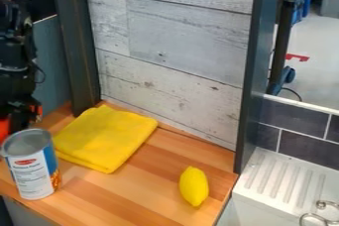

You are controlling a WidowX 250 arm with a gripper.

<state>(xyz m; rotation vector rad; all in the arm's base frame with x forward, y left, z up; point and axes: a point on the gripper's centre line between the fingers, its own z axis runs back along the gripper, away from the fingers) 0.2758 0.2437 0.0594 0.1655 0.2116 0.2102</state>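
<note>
Taking a clock face laid over the camera view, we see the pincer (21, 117) at nine o'clock, just behind the can (32, 175). We cannot tell whether it is spread or pressed together, nor whether it touches the can. The can stands upright at eight o'clock, near the left side of the wooden desk (126, 190). From it, the folded yellow cloth (109, 138) lies flat towards two o'clock, so near that we cannot be sure they are apart. The lemon (194, 186) lies on its side close to six o'clock in the view, well apart from both.

We judge the can stiff and, if full, fairly heavy, with a smooth wall that could slip; we would take it across the sides, around mid-height, keeping it level. The cloth looks light and limp, best pinched at a folded edge or a raised bit of its middle. The lemon seems firm and light but might roll, so we would straddle its waist, across the long axis.
</note>
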